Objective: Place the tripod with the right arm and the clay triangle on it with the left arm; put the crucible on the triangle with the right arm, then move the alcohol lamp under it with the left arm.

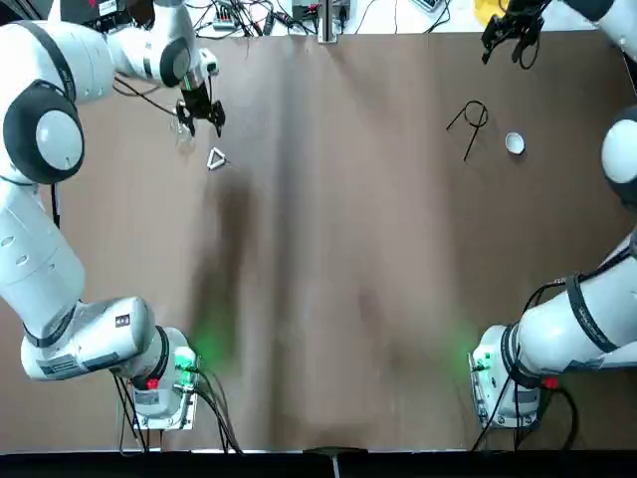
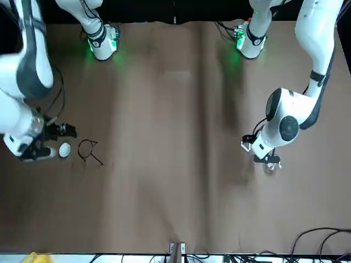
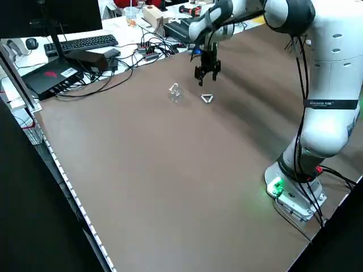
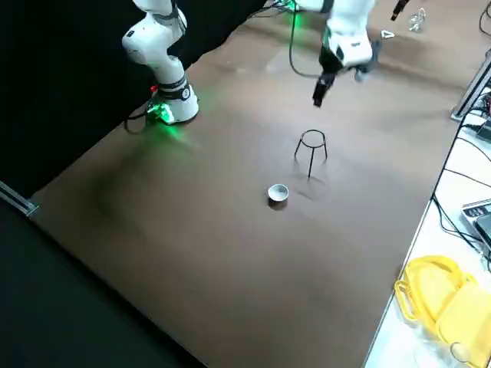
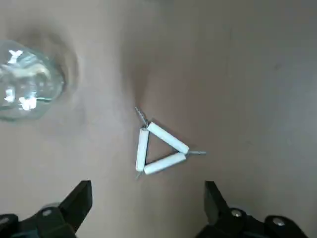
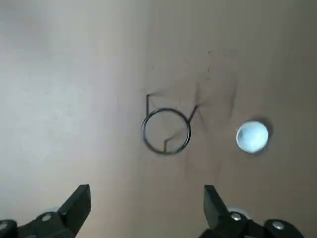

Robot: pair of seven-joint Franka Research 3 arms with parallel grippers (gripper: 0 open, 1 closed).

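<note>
Black and wide open, the left claw [image 5: 148,208] and right claw [image 6: 147,210] hover above the table [image 1: 338,299].

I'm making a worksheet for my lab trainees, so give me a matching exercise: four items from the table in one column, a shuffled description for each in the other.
1. Wire stand
2. Triangle
3. Cup
4. Glass lamp

A. Clear, near the left gripper, which hovers open
B. White and round, just to the robot's right of a black ring on legs
C. Black, upright on three legs, with the right gripper open above the table nearby
D. White, three-sided, lying flat

Pairs: 1-C, 2-D, 3-B, 4-A
</note>
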